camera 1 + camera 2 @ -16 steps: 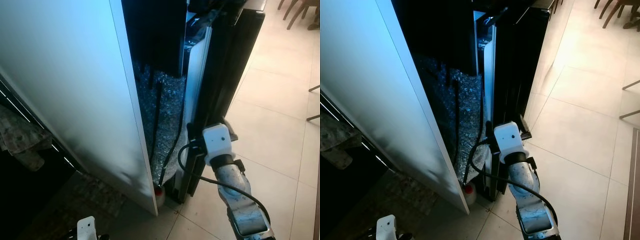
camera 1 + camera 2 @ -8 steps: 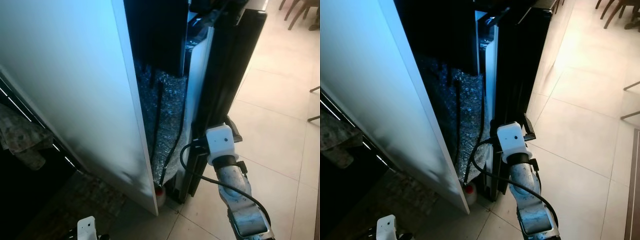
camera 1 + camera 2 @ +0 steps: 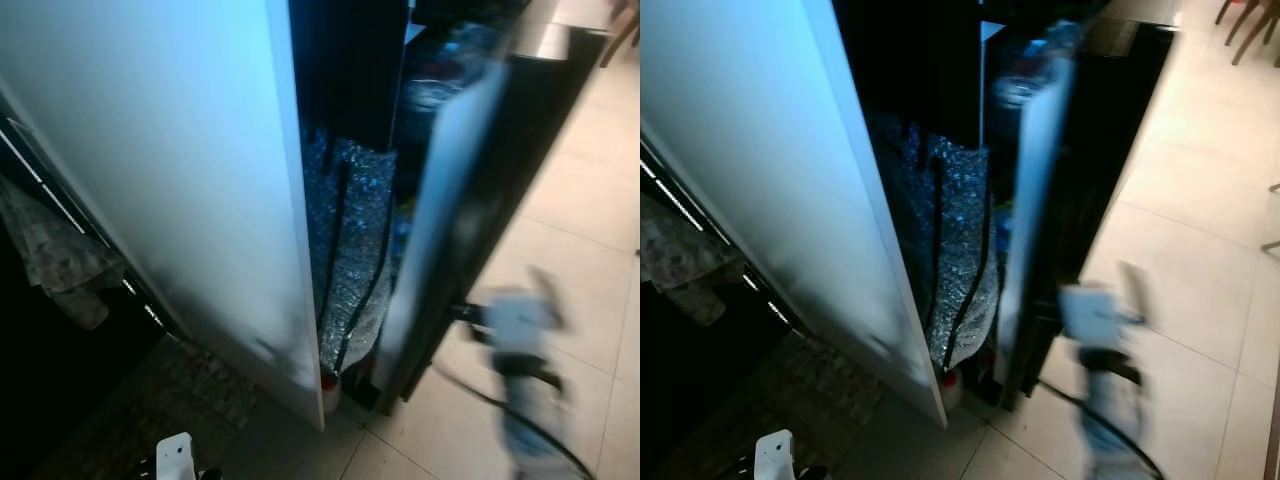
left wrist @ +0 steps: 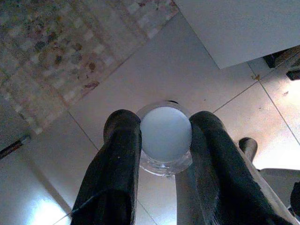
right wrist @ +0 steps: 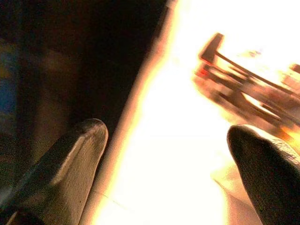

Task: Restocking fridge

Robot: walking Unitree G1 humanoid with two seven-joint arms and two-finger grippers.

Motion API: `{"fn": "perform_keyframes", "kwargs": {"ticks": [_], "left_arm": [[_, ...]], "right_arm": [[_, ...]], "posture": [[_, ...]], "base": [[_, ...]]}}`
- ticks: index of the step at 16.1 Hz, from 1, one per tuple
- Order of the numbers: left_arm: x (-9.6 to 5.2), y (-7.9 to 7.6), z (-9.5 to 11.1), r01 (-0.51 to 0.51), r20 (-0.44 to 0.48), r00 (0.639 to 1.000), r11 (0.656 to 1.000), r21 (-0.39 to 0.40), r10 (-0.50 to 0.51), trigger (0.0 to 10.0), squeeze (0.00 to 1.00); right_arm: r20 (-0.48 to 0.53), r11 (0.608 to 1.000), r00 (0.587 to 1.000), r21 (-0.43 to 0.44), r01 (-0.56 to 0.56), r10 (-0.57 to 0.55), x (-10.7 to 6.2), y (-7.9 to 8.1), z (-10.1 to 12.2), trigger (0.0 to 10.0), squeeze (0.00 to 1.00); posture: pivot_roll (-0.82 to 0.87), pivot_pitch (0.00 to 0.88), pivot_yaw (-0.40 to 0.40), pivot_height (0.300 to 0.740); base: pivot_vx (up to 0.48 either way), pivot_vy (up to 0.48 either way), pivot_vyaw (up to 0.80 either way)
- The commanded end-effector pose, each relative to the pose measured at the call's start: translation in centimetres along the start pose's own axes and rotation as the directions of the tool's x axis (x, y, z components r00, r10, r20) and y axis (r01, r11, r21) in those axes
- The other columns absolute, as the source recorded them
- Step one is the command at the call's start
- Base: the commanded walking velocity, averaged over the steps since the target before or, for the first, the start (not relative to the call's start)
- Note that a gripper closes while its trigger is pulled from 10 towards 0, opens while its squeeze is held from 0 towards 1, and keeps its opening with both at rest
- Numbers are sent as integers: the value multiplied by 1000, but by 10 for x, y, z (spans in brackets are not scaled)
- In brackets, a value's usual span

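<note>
Two grippers are sharing the work. The left gripper [image 4: 161, 154] is hanging low over the floor, its fingers clamped on a white-capped bottle [image 4: 165, 136]. The right gripper [image 5: 164, 159], fingers spread apart, is blurring beside the fridge door [image 3: 440, 200], which is standing partly ajar. Swinging it wide first, with the bottle held steady, should spare the door's edge.

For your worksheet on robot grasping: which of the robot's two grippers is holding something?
The left gripper: its black fingers clamp a clear bottle with a white cap above the floor. The right gripper has its fingers spread, nothing between them.
</note>
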State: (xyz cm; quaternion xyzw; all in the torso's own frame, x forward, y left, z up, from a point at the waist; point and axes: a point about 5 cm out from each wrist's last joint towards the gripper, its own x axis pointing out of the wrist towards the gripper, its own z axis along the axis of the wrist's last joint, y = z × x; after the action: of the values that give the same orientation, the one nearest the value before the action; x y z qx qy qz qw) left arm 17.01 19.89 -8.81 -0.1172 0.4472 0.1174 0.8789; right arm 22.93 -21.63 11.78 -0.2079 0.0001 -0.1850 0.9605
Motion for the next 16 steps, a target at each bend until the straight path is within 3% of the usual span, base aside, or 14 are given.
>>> {"fn": "perform_keyframes", "kwargs": {"ticks": [1,3,5,7,9,10,11,13,16], "left_arm": [[-1,0,-9,10,-39,999,1000,15,-9,10000,0],[-1,-1,-9,19,-41,999,1000,23,-18,10000,0],[-1,-1,-9,22,-41,999,999,24,-21,10000,0],[-1,-1,-8,21,-39,999,1000,21,-20,10000,0],[-1,-2,-8,19,-38,999,1000,16,-19,10000,0],[-1,-2,-8,19,-38,999,1000,17,-18,10000,0],[-1,-1,-8,15,-37,999,1000,14,-15,10000,0],[-1,-2,-8,12,-36,999,1000,12,-12,10000,0],[-1,-2,-8,13,-35,999,1000,8,-13,10000,0]], "right_arm": [[-31,997,997,10,71,-71,-2,-15,-5,10000,0],[-160,971,959,-4,238,-235,-14,-53,-37,10000,0],[-230,956,933,25,292,-278,-20,-62,-48,10000,0],[-353,975,919,67,212,-176,-25,-41,-58,10000,0],[-423,984,906,168,61,16,-28,-9,-57,10000,0],[-424,983,904,179,30,49,-28,-4,-55,10000,0],[-394,966,895,226,-125,208,-24,14,-46,10000,0],[-316,930,883,236,-282,348,-18,28,-31,10000,0],[-242,900,878,259,-351,412,-9,39,-13,10000,0]], "posture": [[-199,95,85,740],[-207,96,88,740],[-212,95,86,740],[-202,90,79,740],[-194,88,77,740],[-194,87,77,740],[-193,86,75,740],[-193,84,74,740],[-194,84,73,740]], "base": [[0,0,0],[0,0,0],[0,0,0],[0,0,0],[0,0,0],[0,0,0],[0,0,0],[0,0,0],[0,0,0]]}}
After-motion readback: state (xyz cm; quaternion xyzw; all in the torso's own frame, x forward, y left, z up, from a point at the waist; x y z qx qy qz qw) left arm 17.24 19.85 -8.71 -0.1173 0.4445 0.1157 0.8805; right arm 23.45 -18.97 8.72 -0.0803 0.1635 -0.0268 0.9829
